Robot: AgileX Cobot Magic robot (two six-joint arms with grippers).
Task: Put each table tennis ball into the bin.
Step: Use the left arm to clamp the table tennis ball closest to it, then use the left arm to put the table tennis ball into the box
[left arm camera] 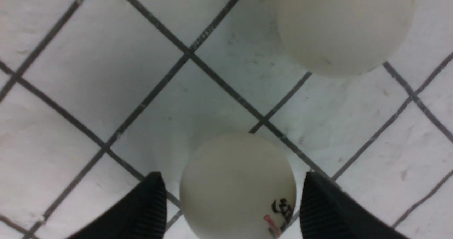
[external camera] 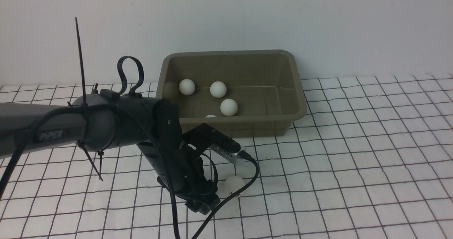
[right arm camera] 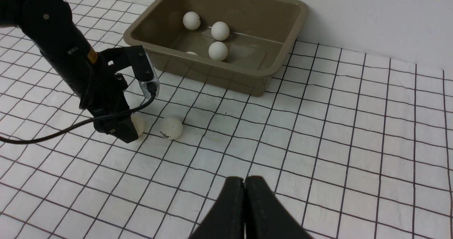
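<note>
Left wrist view: left claw (left arm camera: 233, 182) released astride a ball (left arm camera: 235, 196); right claw (right arm camera: 244, 184) clenched

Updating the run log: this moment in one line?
left gripper: open around logo ball on table | right gripper: shut, empty | bin: four balls inside | second ball: loose nearby

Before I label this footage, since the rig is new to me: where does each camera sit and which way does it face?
Front: between the arms, facing forward at the bin; left arm shows.
Left wrist: on that arm, looks down at two loose balls; open left gripper straddles one.
Right wrist: looks across the cloth toward bin and left arm; shut right gripper shows.
Shared: both wrist views show the loose balls.
</note>
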